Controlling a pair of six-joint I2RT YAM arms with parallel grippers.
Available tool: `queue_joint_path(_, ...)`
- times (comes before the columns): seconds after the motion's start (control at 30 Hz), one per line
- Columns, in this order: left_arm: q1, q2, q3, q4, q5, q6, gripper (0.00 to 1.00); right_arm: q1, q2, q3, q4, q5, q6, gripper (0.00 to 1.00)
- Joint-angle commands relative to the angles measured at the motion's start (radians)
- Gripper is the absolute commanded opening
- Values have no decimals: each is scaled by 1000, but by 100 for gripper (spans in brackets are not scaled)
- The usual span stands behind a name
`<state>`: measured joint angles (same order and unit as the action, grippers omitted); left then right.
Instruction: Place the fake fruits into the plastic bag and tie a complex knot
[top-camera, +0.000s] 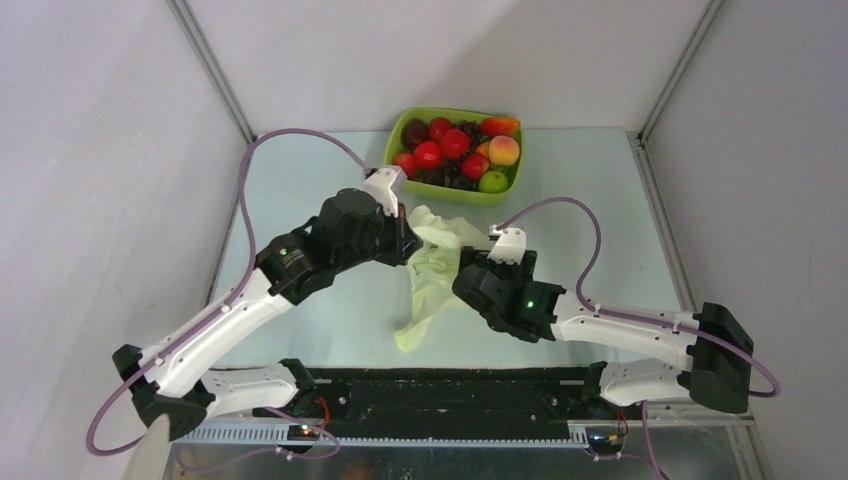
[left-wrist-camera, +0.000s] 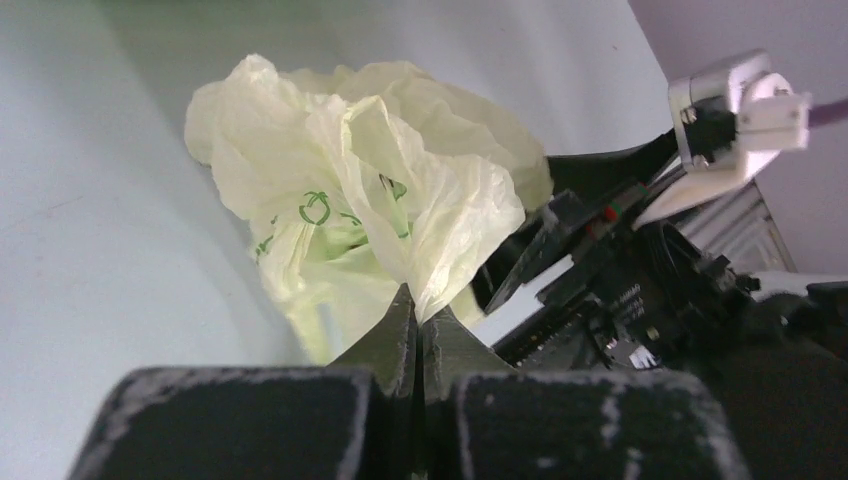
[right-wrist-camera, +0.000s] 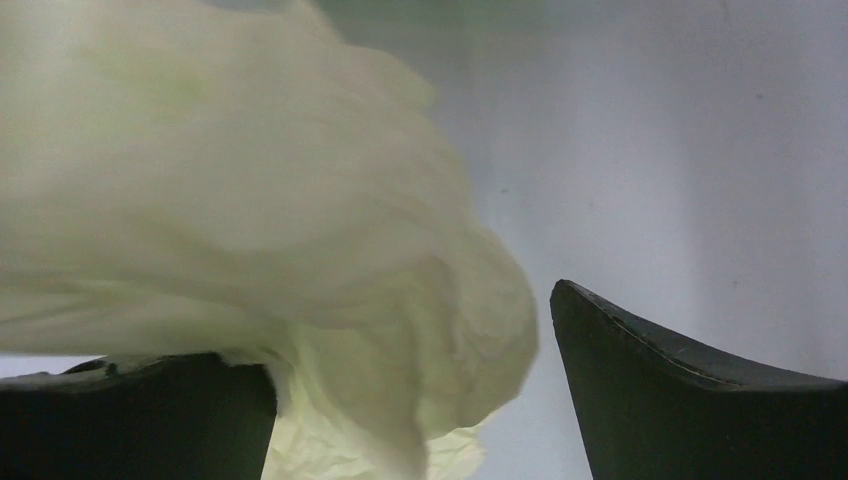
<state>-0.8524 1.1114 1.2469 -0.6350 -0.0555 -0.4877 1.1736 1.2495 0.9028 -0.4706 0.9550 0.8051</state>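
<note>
**Bag pinched at centre frame, fruit in the tray**

The pale surface (top-camera: 330, 320) fills the middle of the top view. At its centre lies the plastic bag (top-camera: 430, 270), limp and crumpled, trailing toward the lower edge of the frame; what it contains cannot be seen.

The left end effector (top-camera: 408, 235) comes in from the left. In its wrist view its fingers are pressed together on a fold of the plastic bag (left-wrist-camera: 370, 180), which bears a green printed mark. The right end effector (top-camera: 465, 275) is at the bag's right side with its jaws spread wide. Blurred bag film (right-wrist-camera: 250, 200) drapes over one finger and hangs loose between them.

At upper centre, a lime-green tray (top-camera: 455, 197) holds the fake fruits:
- red apples (top-camera: 454, 143)
- a peach (top-camera: 504, 150)
- a green apple (top-camera: 492, 181)
- a dark plum (top-camera: 414, 131)
- purple grapes (top-camera: 450, 175)
</note>
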Motion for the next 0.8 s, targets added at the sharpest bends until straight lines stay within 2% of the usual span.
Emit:
queue_joint_path(0.0,7,-85,74,-61,-140,34,0,-80,-1,-66,17,-7,18,100)
queue_joint_path(0.07,23,-120,76,-84,-170,43,0,-133,-17,-113,38,-55,-4,99)
queue_joint_path(0.2,61,-179,79,-128,-151,42,0,-285,-58,-225,157,-247,-141,99)
queue_joint_path(0.4,91,-210,53,-179,-162,65,0,-491,-54,-248,194,-497,-292,99)
queue_joint_path(0.6,106,-151,-55,-108,-15,68,0,-518,-96,-247,217,-700,-404,99)
queue_joint_path(0.77,107,-80,-110,-66,46,69,0,-517,-197,-247,190,-811,-373,99)
